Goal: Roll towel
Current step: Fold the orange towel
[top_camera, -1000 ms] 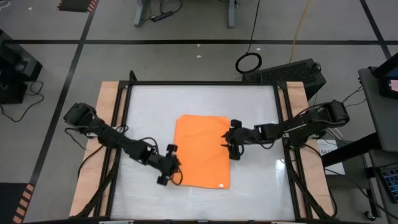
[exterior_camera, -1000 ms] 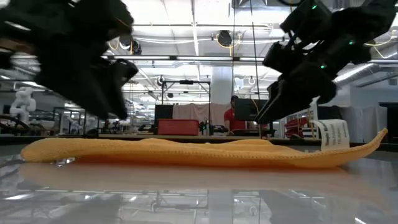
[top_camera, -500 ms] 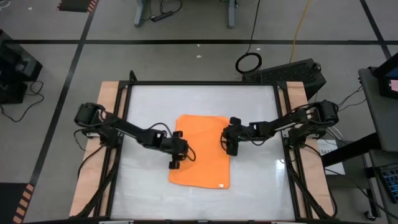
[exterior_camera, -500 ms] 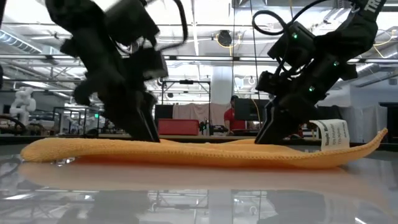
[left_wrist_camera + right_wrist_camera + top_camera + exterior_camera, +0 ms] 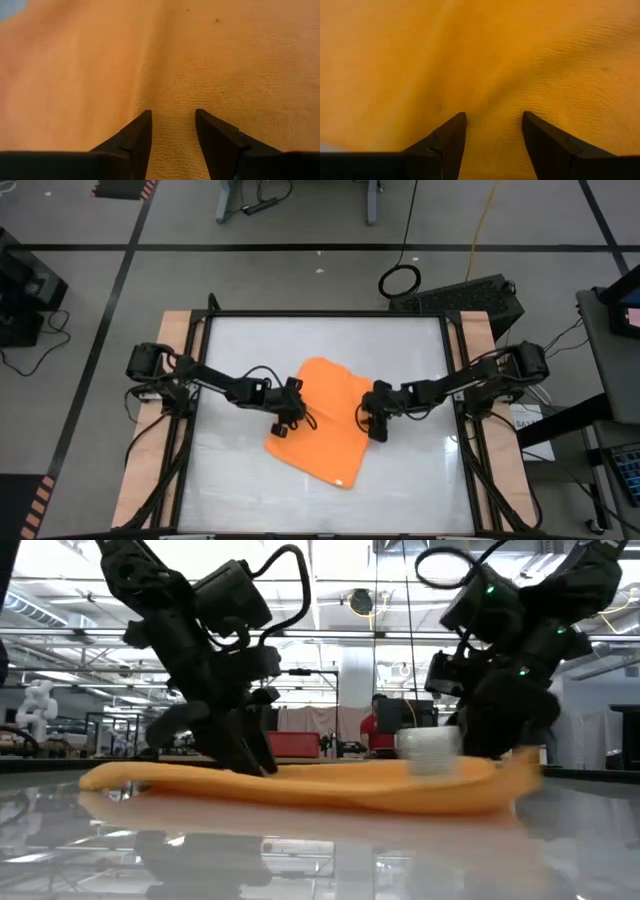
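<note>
The orange towel (image 5: 322, 420) lies on the white tabletop, slanted, and it fills both wrist views (image 5: 210, 55) (image 5: 530, 55). A white label (image 5: 345, 478) sits at its near corner. My left gripper (image 5: 287, 423) stands on the towel's left part and my right gripper (image 5: 376, 425) on its right part. Both are open and slant downward. In the low view the towel (image 5: 330, 785) is a low hump, and its right end is raised and blurred. My left gripper (image 5: 172, 114) is open, with both fingertips (image 5: 142, 125) set down on the towel's upper face near its left edge, slanting from above. A low ridge of cloth (image 5: 172, 95) runs between the tips. My right gripper (image 5: 494, 116) is open too, its fingertips (image 5: 455, 127) resting on the towel's upper face near the right edge, slanting from above. Cloth (image 5: 492, 95) rises slightly between them.
A dark frame with wooden side strips (image 5: 175, 380) borders the tabletop. Bare white surface (image 5: 400, 480) lies all around the towel. Beyond the table, the low view shows a room with a person in red (image 5: 375, 725) far behind.
My left gripper has swung from the towel's near left corner toward the table's far right, onto the towel, sinking and rolling. My right gripper has sunk onto the towel's right part. The towel has turned about on the table and now lies slanted.
</note>
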Available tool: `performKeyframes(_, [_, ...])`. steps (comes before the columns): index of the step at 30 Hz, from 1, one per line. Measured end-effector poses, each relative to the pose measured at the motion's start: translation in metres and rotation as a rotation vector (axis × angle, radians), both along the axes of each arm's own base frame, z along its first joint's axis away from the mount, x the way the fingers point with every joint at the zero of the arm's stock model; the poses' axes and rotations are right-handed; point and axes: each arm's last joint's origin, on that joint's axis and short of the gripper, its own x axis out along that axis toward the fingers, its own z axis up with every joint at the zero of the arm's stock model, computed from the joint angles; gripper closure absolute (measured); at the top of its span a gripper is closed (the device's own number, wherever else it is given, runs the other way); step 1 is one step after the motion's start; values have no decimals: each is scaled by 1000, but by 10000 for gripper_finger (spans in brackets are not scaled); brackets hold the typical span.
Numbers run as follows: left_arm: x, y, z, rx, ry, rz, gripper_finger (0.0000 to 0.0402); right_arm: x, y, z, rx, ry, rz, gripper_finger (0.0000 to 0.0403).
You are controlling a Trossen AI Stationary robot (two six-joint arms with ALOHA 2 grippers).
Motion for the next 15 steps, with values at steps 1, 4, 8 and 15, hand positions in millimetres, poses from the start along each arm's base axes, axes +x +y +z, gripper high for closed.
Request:
performKeyframes(1, [0,4,0,20,2,-12,242,0,4,0,19,-2,-9,216])
performKeyframes(4, [0,15,0,80,11,-54,242,-1,15,0,89,-10,-104,215])
performKeyframes(8, [0,25,0,202,28,-118,242,-2,30,1,158,-33,-222,216])
performKeyframes(15, [3,22,9,406,56,-199,242,-2,49,6,205,-80,-261,216])
